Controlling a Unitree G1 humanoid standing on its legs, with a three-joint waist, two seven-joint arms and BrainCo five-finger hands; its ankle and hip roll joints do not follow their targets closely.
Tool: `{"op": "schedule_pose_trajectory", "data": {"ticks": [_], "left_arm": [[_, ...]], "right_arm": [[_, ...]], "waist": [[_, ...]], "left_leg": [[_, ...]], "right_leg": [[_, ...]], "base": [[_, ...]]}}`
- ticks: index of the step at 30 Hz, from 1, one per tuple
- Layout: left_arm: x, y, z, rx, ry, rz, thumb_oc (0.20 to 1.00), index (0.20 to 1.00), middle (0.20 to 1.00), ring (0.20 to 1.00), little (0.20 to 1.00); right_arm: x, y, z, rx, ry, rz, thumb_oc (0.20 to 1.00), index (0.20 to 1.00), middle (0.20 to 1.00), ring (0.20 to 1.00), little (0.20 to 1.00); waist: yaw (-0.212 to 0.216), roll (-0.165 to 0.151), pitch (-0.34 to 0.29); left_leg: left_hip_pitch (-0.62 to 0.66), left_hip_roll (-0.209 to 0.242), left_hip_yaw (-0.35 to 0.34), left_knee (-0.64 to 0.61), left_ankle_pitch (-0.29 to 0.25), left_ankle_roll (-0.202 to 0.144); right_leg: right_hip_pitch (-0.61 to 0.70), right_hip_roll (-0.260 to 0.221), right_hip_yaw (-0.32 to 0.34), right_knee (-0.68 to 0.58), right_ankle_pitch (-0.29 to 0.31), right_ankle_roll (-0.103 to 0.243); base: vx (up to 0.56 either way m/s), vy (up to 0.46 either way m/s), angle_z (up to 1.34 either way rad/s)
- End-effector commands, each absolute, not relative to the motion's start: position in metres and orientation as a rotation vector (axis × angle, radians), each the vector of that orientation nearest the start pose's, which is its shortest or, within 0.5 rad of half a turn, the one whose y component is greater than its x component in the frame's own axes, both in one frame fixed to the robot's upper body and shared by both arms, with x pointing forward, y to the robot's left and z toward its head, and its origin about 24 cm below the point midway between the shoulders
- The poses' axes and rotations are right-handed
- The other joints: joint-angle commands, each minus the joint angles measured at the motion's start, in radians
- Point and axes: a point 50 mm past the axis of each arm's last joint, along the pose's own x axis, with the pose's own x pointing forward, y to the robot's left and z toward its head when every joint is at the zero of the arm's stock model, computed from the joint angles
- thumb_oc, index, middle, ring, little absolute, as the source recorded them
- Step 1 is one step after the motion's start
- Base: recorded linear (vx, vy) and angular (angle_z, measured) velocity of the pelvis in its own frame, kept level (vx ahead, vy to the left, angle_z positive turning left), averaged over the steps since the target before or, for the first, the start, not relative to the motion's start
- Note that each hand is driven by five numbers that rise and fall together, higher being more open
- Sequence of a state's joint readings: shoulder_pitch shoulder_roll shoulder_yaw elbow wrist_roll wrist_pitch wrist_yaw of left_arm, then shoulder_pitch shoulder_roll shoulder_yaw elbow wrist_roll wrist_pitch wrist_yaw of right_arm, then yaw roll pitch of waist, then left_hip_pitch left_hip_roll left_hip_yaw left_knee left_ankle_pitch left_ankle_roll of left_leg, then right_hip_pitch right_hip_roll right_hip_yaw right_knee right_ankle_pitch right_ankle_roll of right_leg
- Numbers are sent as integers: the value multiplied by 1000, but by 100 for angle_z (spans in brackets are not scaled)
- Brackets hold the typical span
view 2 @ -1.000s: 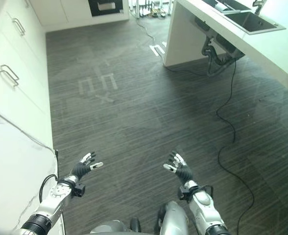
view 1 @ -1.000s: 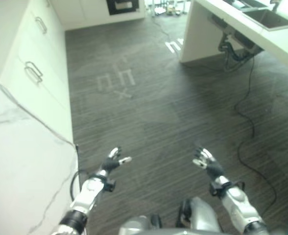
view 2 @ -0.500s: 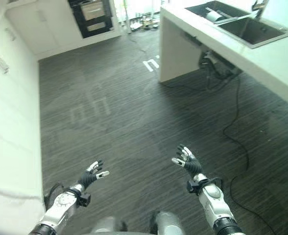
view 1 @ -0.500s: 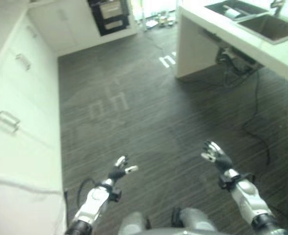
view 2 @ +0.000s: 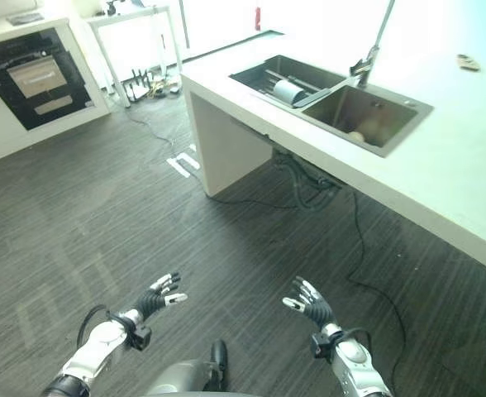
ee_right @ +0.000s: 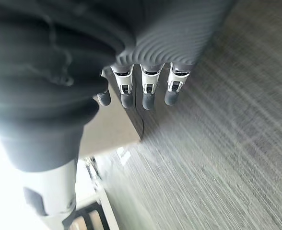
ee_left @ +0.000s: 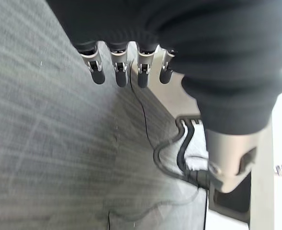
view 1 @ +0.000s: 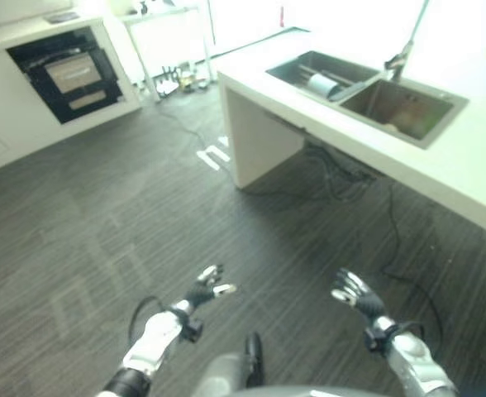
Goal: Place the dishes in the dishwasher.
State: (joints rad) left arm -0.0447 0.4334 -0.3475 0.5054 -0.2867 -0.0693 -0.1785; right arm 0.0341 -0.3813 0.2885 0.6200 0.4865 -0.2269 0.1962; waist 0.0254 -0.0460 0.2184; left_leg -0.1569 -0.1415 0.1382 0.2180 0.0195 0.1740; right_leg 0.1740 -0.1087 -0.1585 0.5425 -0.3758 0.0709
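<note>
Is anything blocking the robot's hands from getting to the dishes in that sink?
Nothing visible stands between them. The left hand and right hand hang open over bare floor; the sink lies ahead in the counter.

**No legible text**

Pale tape marks [view 1: 214, 155] lie on the dark floor [view 1: 102, 231] near the end of the table [view 1: 466, 165], but they form no readable letters or numbers. No label or sign can be read.

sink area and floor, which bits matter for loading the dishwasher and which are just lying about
For the job:
sink
cylindrical item in the sink
left robot hand, open, empty
right robot hand, open, empty

Lying about:
built-in oven
small item on the counter
</note>
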Motion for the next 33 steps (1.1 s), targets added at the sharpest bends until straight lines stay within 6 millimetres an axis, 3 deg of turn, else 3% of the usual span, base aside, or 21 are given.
{"op": "schedule_pose_trajectory", "data": {"ticks": [1, 2, 3, 4, 6, 8, 11, 13, 14, 17, 20, 21, 22, 23, 24, 26, 28, 29, 30, 33], "left_arm": [[225, 198, -43, 282, 441, -400, 1000, 1000, 1000, 1000, 1000], [226, 200, -43, 290, 450, -392, 1000, 1000, 1000, 1000, 1000], [227, 202, -43, 295, 456, -383, 1000, 1000, 1000, 1000, 1000], [226, 204, -44, 298, 456, -368, 1000, 1000, 1000, 1000, 1000], [227, 204, -41, 261, 445, -374, 1000, 1000, 1000, 1000, 1000], [231, 204, -39, 276, 446, -383, 1000, 1000, 1000, 1000, 1000], [231, 199, -42, 294, 444, -402, 1000, 1000, 1000, 1000, 1000], [226, 196, -44, 290, 447, -408, 1000, 1000, 1000, 1000, 1000], [223, 196, -45, 292, 453, -407, 1000, 1000, 1000, 1000, 1000], [218, 193, -54, 271, 487, -398, 1000, 1000, 1000, 1000, 1000], [217, 191, -55, 186, 484, -351, 1000, 1000, 1000, 1000, 1000], [216, 193, -55, 178, 486, -328, 1000, 1000, 1000, 1000, 1000], [215, 194, -55, 174, 491, -313, 1000, 1000, 1000, 1000, 1000], [215, 194, -55, 178, 487, -318, 1000, 1000, 1000, 1000, 1000], [213, 193, -56, 180, 484, -326, 1000, 1000, 1000, 1000, 1000], [211, 194, -56, 180, 480, -294, 1000, 1000, 1000, 1000, 1000], [211, 197, -55, 175, 470, -277, 1000, 1000, 1000, 1000, 1000], [211, 197, -54, 177, 468, -281, 1000, 1000, 1000, 1000, 1000], [215, 196, -52, 185, 454, -310, 1000, 1000, 1000, 1000, 1000], [216, 198, -53, 211, 463, -301, 1000, 1000, 1000, 1000, 1000]], "right_arm": [[218, -209, -49, 16, 327, 185, 1000, 1000, 1000, 1000, 1000], [216, -207, -50, 20, 336, 187, 1000, 1000, 1000, 1000, 1000], [216, -206, -51, 20, 339, 191, 1000, 1000, 1000, 1000, 1000], [215, -204, -52, 16, 341, 205, 1000, 1000, 1000, 1000, 1000], [213, -203, -51, 3, 337, 203, 1000, 1000, 1000, 1000, 1000], [212, -208, -50, 9, 335, 196, 1000, 1000, 1000, 1000, 1000], [212, -213, -50, -4, 322, 195, 1000, 1000, 1000, 1000, 1000], [213, -212, -51, -7, 327, 184, 1000, 1000, 1000, 1000, 1000], [214, -212, -50, -5, 331, 178, 1000, 1000, 1000, 1000, 1000], [214, -214, -52, -7, 351, 174, 1000, 1000, 1000, 1000, 1000], [215, -220, -49, -43, 358, 207, 1000, 1000, 1000, 1000, 1000], [215, -224, -50, -62, 368, 213, 1000, 1000, 1000, 1000, 1000], [215, -227, -49, -69, 372, 212, 1000, 1000, 1000, 1000, 1000], [216, -228, -49, -63, 369, 209, 1000, 1000, 1000, 1000, 1000], [221, -227, -47, -60, 367, 211, 1000, 1000, 1000, 1000, 1000], [227, -223, -48, -75, 377, 228, 1000, 1000, 1000, 1000, 1000], [231, -219, -52, -75, 389, 231, 1000, 1000, 1000, 1000, 1000], [231, -219, -52, -75, 389, 229, 1000, 1000, 1000, 1000, 1000], [229, -221, -55, -78, 395, 199, 1000, 1000, 1000, 1000, 1000], [218, -224, -66, -50, 450, 160, 1000, 1000, 1000, 1000, 1000]], "waist": [[46, 28, -1], [44, 27, -1], [45, 38, 2], [35, 51, 12], [-17, 60, 38], [-45, 52, 50], [-86, 22, 67], [-82, 21, 65], [-76, 20, 54], [-99, 24, 15], [-114, 40, -5], [-104, 38, 1], [-75, 29, 25], [-65, 28, 33], [-52, 27, 45], [-13, 43, 64], [39, 54, 76], [43, 54, 79], [41, 57, 75], [33, 59, 51]], "left_leg": [[29, 96, -12, -45, -64, -85], [60, 75, -13, -50, -95, -71], [68, 80, -2, -57, -87, -61], [103, 84, 11, -71, -95, -55], [173, 77, -19, -118, -92, -70], [204, 70, -32, -134, -104, -80], [276, 43, -37, -132, -186, -91], [325, 42, -18, -142, -217, -99], [342, 42, 3, -141, -229, -105], [380, 58, 20, -62, -285, -121], [350, 130, 56, 227, -116, -214], [268, 140, 27, 384, -50, -241], [99, 139, -10, 539, -6, -247], [57, 149, -23, 512, -10, -237], [38, 173, -38, 364, -12, -212], [34, 155, -131, 130, 23, -218], [-5, 165, -266, -53, 117, -247], [-5, 165, -263, -62, 122, -249], [-21, 177, -205, -84, 107, -250], [37, 161, -210, -154, 61, -226]], "right_leg": [[-69, -28, -28, 108, 358, 71], [-102, -58, -30, 227, 395, 92], [-139, -71, -41, 281, 420, 81], [-212, -85, -54, 352, 408, 65], [-354, 5, -75, 199, 359, 51], [-398, -4, -67, 6, 406, 51], [-468, -47, -56, -277, 538, 98], [-447, -77, -110, -334, 574, 107], [-413, -84, -149, -353, 547, 98], [-387, -46, -135, -334, 480, 62], [-333, 0, -145, -355, 403, -15], [-297, 12, -129, -370, 386, -42], [-234, 27, -90, -388, 369, -68], [-215, 32, -73, -389, 361, -69], [-185, 39, -26, -386, 343, -60], [-143, 67, 47, -400, 329, -44], [-99, 91, 125, -417, 311, -42], [-93, 90, 130, -417, 307, -42], [-83, 80, 110, -414, 294, -40], [-86, 57, 96, -407, 285, -22]], "base": [[332, 336, 63], [262, 320, 77], [277, 367, 41], [262, 289, 6], [348, 141, -27], [267, -30, 57], [380, -79, 85], [405, -63, 50], [408, -75, 10], [356, -81, 10], [313, -112, 21], [306, -134, -14], [289, -90, -28], [350, 79, -32], [338, 207, -85], [356, 281, -156], [294, 228, -150], [208, 220, -126], [162, 221, -143], [204, 237, -107]]}}
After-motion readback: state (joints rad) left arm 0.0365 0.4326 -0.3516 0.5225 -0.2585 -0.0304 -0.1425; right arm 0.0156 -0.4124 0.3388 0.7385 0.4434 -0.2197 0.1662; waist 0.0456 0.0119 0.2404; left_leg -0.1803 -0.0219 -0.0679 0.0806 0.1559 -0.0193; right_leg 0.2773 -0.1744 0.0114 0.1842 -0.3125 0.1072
